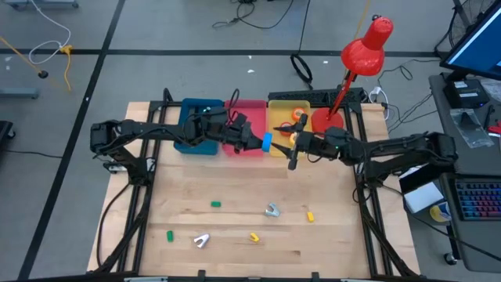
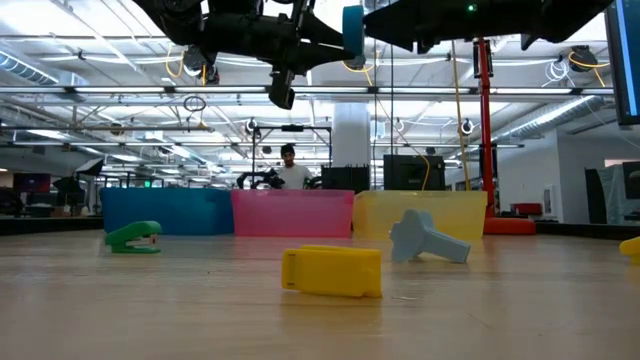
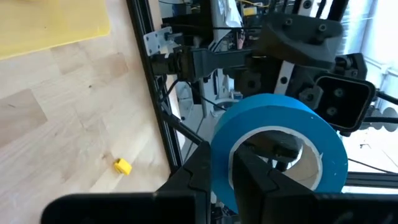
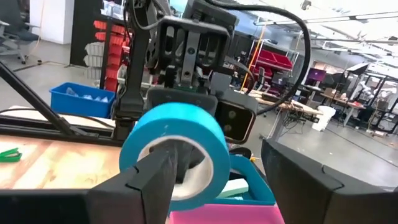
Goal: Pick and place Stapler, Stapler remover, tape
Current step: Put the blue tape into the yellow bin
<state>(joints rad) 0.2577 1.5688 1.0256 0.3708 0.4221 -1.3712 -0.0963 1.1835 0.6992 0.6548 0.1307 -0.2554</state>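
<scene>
the tape [image 1: 267, 142] hangs in the air between the two arms, above the table's back edge by the pink bin [image 1: 246, 125]. the left gripper [image 3: 217, 177] has its fingers pinched on the roll's wall, one finger inside the hole. the right gripper [image 4: 214, 174] faces it with fingers spread wide around the roll, not gripping it. it looks like a handover, likely so the right arm can carry it to the yellow bin [image 1: 286, 117]. a green stapler [image 2: 134, 236] and small pieces lie on the table [image 1: 235, 227].
</scene>
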